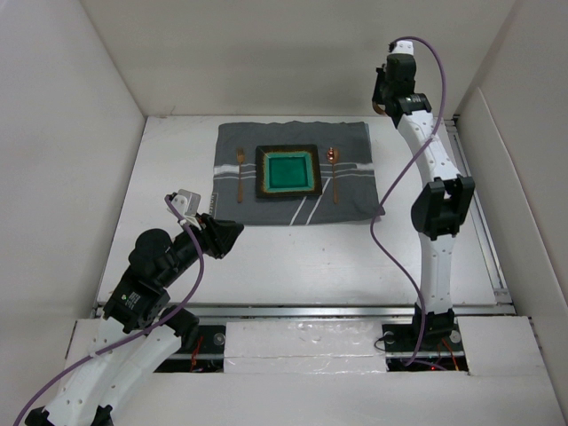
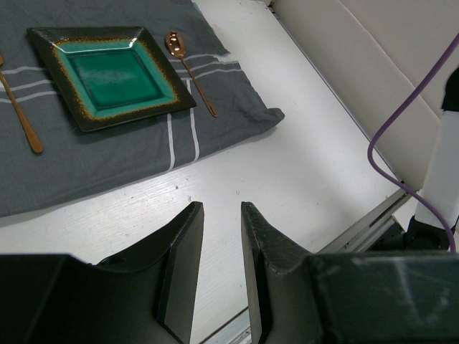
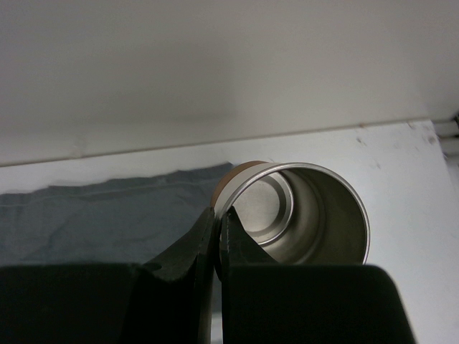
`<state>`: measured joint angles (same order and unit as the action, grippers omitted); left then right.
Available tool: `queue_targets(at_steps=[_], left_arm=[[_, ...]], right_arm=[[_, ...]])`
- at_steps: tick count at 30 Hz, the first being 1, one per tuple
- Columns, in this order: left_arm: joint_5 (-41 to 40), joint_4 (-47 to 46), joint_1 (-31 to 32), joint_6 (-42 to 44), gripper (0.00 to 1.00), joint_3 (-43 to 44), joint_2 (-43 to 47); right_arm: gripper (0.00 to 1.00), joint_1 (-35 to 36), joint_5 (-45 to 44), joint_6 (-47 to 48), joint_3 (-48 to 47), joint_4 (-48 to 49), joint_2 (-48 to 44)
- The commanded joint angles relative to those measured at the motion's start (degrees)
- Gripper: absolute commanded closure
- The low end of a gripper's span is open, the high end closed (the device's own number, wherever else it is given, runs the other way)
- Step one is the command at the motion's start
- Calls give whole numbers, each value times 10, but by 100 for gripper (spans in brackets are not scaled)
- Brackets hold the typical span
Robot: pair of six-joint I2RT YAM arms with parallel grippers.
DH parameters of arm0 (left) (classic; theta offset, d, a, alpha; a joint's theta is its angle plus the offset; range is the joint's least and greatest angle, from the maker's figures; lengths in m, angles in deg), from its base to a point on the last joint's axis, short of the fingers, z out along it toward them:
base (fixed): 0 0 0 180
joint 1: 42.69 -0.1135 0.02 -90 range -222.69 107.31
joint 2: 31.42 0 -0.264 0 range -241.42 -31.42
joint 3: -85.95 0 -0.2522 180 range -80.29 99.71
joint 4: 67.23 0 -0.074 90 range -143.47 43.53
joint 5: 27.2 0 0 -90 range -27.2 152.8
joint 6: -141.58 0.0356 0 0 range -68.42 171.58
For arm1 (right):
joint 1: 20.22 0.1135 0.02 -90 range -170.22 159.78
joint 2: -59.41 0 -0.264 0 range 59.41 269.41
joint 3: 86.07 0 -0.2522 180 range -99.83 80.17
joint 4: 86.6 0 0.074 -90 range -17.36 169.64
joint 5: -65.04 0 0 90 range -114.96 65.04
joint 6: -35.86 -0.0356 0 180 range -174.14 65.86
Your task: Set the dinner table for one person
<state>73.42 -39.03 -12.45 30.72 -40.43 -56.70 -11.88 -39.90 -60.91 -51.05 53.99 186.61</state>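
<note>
- The right gripper [image 3: 217, 223] is clamped on the rim of a steel cup [image 3: 308, 215]. One finger is inside the wall and one outside. The wrist camera looks down into the cup's mouth, so its axis seems to run roughly upright, away from the gripper.
- From above, that gripper sits at the far right corner of the grey striped cloth [image 1: 355, 177]. The cloth lies on the white surface [image 1: 311, 257], the table being set. The cup's base is hanging above the table.
- In the right wrist view the cloth lies to the cup's left and bare surface to its right. The cup is therefore about over the cloth's edge.
- The square green plate [image 1: 287, 171] is at the middle of the cloth, with the fork [image 1: 239, 173] on its left and the spoon [image 1: 333, 173] on its right, both lengthwise front to back.
- The likely spot for the cup is beyond the spoon's bowl, so the move looks like a short drop, perhaps nudged left.
- The back wall [image 1: 266, 53] is close behind, leaving little room farther out. There is open room toward the plate and the near side.
- The left gripper [image 2: 219, 211] is a little apart and holds nothing. It is near the cloth's near left corner, well apart from the cup.
</note>
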Motion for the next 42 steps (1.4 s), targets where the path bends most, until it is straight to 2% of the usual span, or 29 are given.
queue_targets(at_steps=[1, 5, 13, 21, 27, 33, 36, 37, 38, 40, 42], left_arm=[[-12, -18, -4, 3, 75, 0, -5], [-21, -13, -4, 1, 75, 0, -7], [-21, -14, -4, 3, 75, 0, -10], [-23, -16, -4, 2, 75, 2, -13], [-24, -16, -4, 1, 75, 1, -15], [-29, -16, -4, 2, 75, 2, -19], [-27, -13, -4, 0, 75, 2, -21], [-26, -15, -4, 1, 75, 3, -21], [-26, -15, -4, 1, 75, 3, -21], [-32, -16, -4, 1, 75, 3, -21], [-28, -13, -4, 2, 74, 3, -22]], right_arm=[[100, 25, 17, 42, -112, -69, 78], [100, 53, 5, 61, -155, -62, 125], [100, 63, 44, 58, -182, -38, 176], [100, 69, 32, 61, -153, -23, 196], [98, 69, 25, 61, -207, -32, 232], [90, 63, 31, 61, -200, -18, 233], [77, 63, 31, 61, -186, -8, 227], [65, 63, 32, 61, -181, -8, 219], [65, 63, 32, 61, -181, -8, 219], [55, 63, 29, 60, -152, 10, 210], [48, 63, 35, 55, -127, 22, 187]])
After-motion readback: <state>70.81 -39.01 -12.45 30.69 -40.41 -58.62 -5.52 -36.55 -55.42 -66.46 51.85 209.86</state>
